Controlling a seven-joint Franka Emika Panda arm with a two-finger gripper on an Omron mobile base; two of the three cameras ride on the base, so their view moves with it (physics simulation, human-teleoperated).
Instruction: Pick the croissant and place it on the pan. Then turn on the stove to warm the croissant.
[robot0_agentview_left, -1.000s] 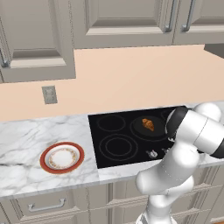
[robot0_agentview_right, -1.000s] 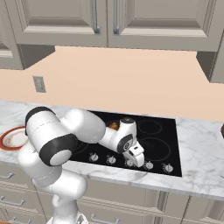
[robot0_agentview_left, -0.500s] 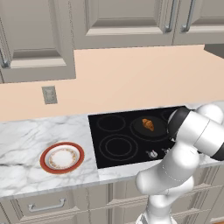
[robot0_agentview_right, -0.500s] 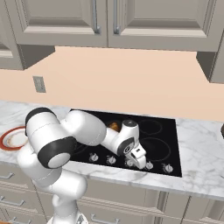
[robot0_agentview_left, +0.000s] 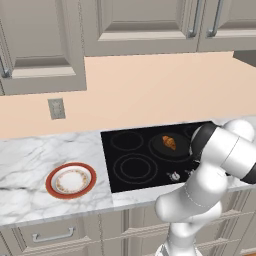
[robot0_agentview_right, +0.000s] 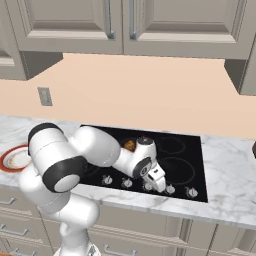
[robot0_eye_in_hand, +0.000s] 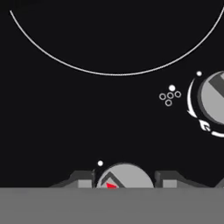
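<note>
I see one marble surface (robot0_agentview_left: 30, 165) carrying one stove (robot0_agentview_left: 145, 162), one pan (robot0_agentview_left: 172, 147) holding the single croissant (robot0_agentview_left: 169, 142), and one red-rimmed plate (robot0_agentview_left: 71, 180). My fingers (robot0_eye_in_hand: 86, 178) straddle one knob (robot0_eye_in_hand: 124, 175) of five; whether they grip it I cannot tell.

Stove (robot0_agentview_left: 131, 165): glossy black glass, thin grey burner rings; silver knobs along its front edge, one (robot0_eye_in_hand: 124, 176) with a red mark. Croissant (robot0_agentview_left: 169, 142): golden-brown, on the dark pan (robot0_agentview_left: 168, 148) at the stove's centre. Tabletop (robot0_agentview_left: 30, 175) left of the stove: white marble, grey veins. Plate (robot0_agentview_left: 71, 180) left of the stove: white centre, faint pattern, red-orange rim. Wall behind the stove: peach. Cabinets: grey-beige.
</note>
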